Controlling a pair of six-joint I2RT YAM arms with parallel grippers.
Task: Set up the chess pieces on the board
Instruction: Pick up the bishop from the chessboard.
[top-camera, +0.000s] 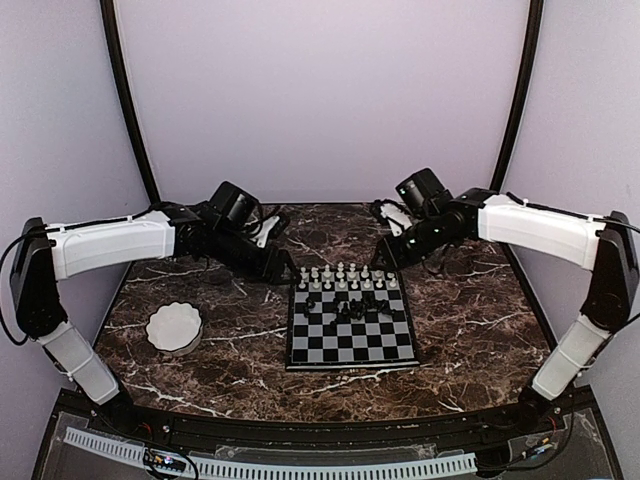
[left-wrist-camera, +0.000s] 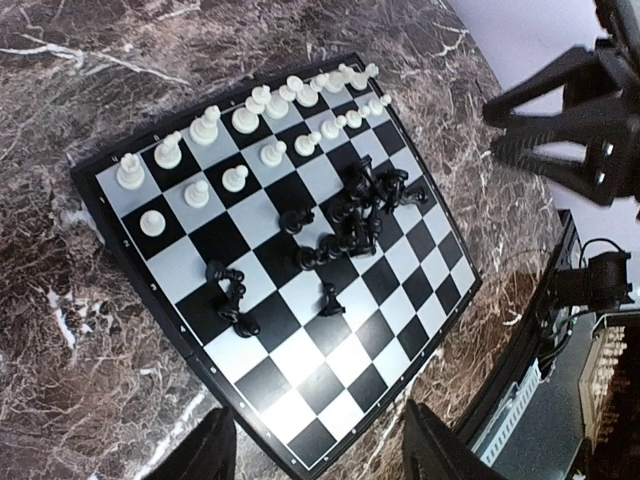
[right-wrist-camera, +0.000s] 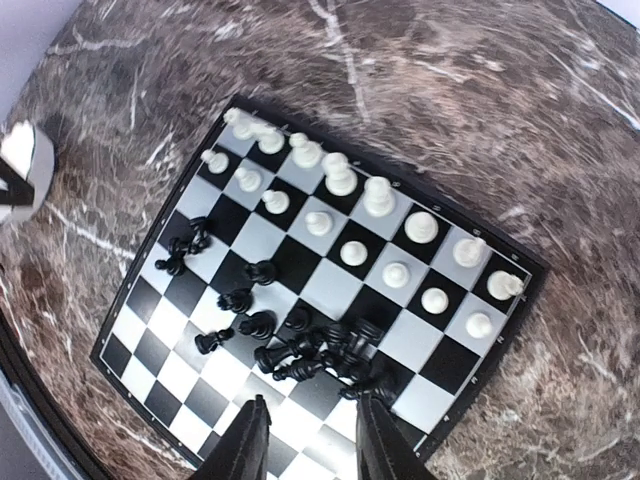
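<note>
Small square chessboard (top-camera: 350, 346), black and pale grey checks, thin black border: flat on bench, centre, slightly right. Tiny white plastic chessmen (top-camera: 345, 278) upright in two rows along far edge. Tiny black plastic chessmen (top-camera: 350, 308) jumbled mid-board, several toppled, some touching. Dark veined marble bench (top-camera: 470, 320); pale lilac walls (top-camera: 320, 100) behind. White scalloped bowl (top-camera: 155, 330) well left of board. Left pincer (left-wrist-camera: 320, 415) spread, empty, near far left corner. Right pincer (right-wrist-camera: 312, 402) spread, empty, near far right corner.

Your station reads as a robotics lab cell: plain lilac enclosure walls (top-camera: 320, 100), left arm (top-camera: 110, 248) and right arm (top-camera: 540, 228) mounted at a marble tabletop (top-camera: 470, 320), slotted cable duct (top-camera: 330, 467).
</note>
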